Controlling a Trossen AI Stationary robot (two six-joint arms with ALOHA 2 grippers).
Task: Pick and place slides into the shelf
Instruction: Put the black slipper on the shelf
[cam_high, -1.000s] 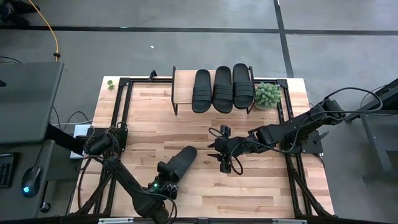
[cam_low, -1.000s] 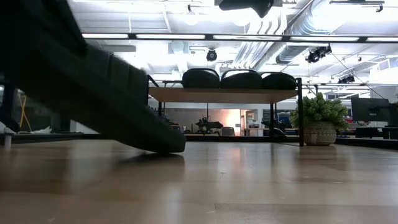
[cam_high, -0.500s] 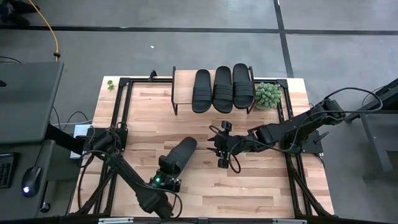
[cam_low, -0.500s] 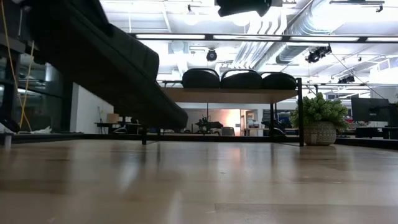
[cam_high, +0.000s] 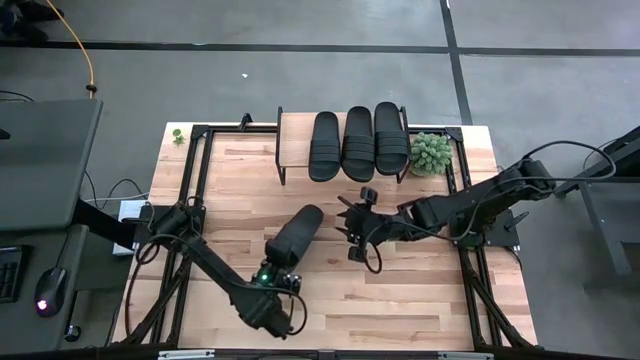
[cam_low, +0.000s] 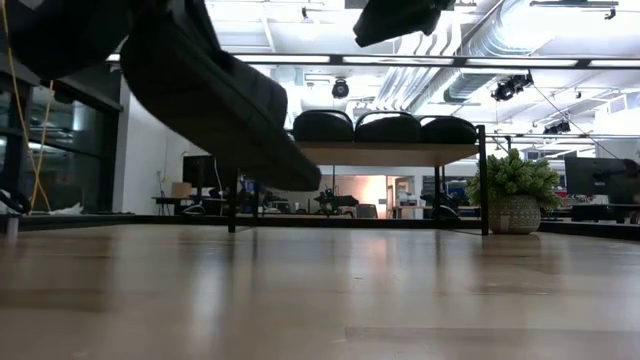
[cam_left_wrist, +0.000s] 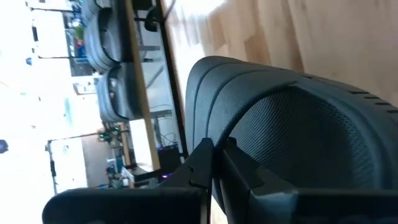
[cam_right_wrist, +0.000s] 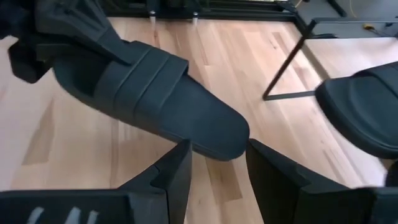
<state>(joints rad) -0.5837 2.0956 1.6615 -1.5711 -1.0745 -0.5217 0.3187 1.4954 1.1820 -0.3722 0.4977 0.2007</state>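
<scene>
- The left arm is reaching in from the middle of the counter's left edge, its forearm angling toward the middle, and the left gripper (cam_high: 275, 272) is sitting at the heel end of the fourth slide (cam_high: 295, 234).
- Its jaws are pinched tight on that slide's edge, holding it clear of the counter; in the low view the slide (cam_low: 215, 90) is hanging tilted in the air, toe pointing down toward the shelf.
- The right arm is stretching in from the right edge, nearly level, with the right gripper (cam_high: 354, 228) hovering just beside the raised slide's toe.
- Its jaws are standing partly open and gripping nothing; in the right wrist view the slide's toe (cam_right_wrist: 180, 112) is lying just ahead of the two fingers (cam_right_wrist: 176, 171), and I cannot tell whether they are touching it.
- The shelf (cam_high: 292, 140) is standing at the far edge of the counter, carrying three slides (cam_high: 358, 140) side by side on the right part of its top, with the left part bare.
- A small potted plant (cam_high: 431, 152) is sitting just beside the shelf's right end.
</scene>
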